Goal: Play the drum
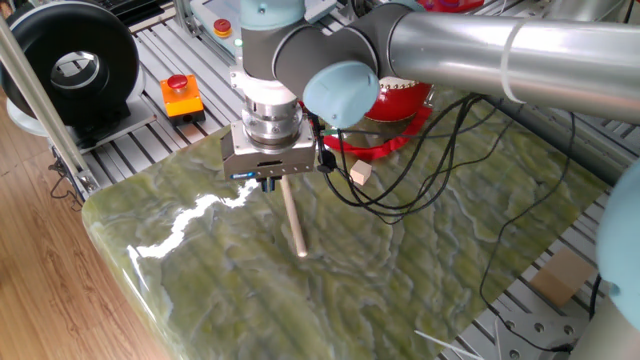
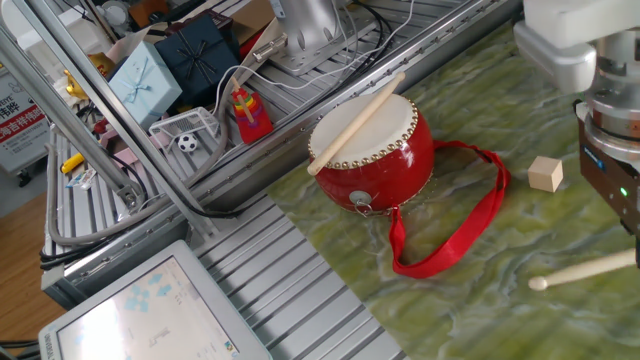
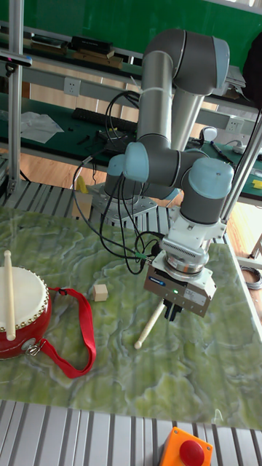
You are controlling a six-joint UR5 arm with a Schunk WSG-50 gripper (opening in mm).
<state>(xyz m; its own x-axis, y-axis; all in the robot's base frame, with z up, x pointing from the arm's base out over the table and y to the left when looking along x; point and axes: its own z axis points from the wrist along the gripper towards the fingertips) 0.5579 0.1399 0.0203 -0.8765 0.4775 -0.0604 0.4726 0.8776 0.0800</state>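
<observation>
The red drum [image 2: 375, 158] with its cream skin stands on the green marbled table, and one wooden drumstick [image 2: 356, 124] lies across its top. Its red ribbon strap [image 2: 455, 232] trails over the cloth. My gripper [image 1: 274, 183] is well to the side of the drum and is shut beside a second drumstick [image 1: 293, 222], which lies on the table. In the tall fixed view that stick [image 3: 150, 325] lies right of the drum [image 3: 20, 313]. In one fixed view the arm hides most of the drum [image 1: 402, 99].
A small wooden cube [image 2: 545, 173] lies between drum and gripper. An orange box with a red button [image 1: 180, 93] sits off the table's edge on the slatted frame. Black cables [image 1: 400, 190] hang from the arm over the table. Gift boxes and clutter [image 2: 160, 65] lie beyond the drum.
</observation>
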